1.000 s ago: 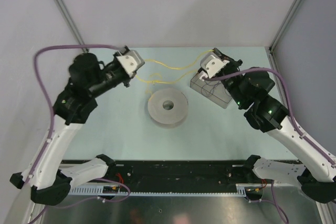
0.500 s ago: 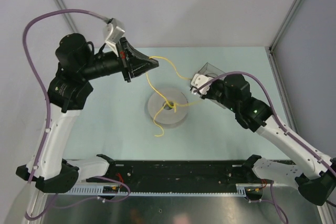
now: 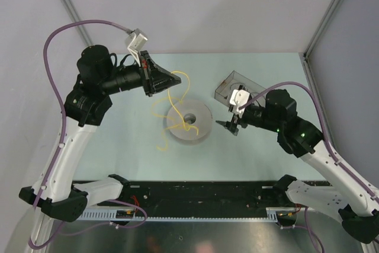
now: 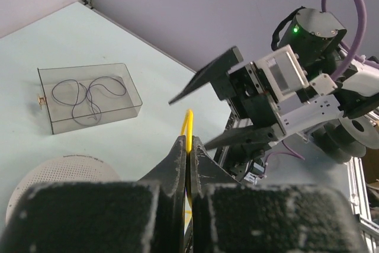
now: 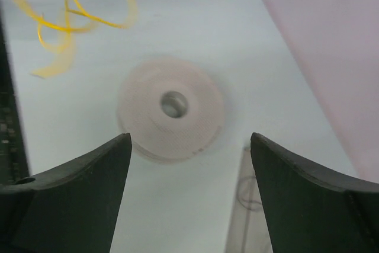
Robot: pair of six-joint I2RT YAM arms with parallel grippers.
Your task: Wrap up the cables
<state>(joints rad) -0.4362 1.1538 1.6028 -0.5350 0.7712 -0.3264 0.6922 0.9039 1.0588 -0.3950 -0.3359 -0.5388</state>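
The yellow cable (image 3: 170,112) hangs from my left gripper (image 3: 176,79) in loose loops in the air above the white spool (image 3: 189,121). In the left wrist view the gripper (image 4: 188,141) is shut on the cable (image 4: 189,121), which sticks up between the tips. My right gripper (image 3: 231,126) hovers just right of the spool, open and holding nothing. Its wrist view shows the wide-open gripper (image 5: 189,140) framing the spool (image 5: 172,108), with blurred cable loops (image 5: 65,23) beyond.
A clear plastic box (image 3: 234,83) with a thin dark wire inside sits at the back right, also in the left wrist view as the box (image 4: 89,96). The black base rail (image 3: 201,197) runs along the near edge. Walls enclose the back and sides.
My right gripper has opened, let go of the cable and drawn back toward the near right of the spool. The freed cable has dropped into loops over the spool.
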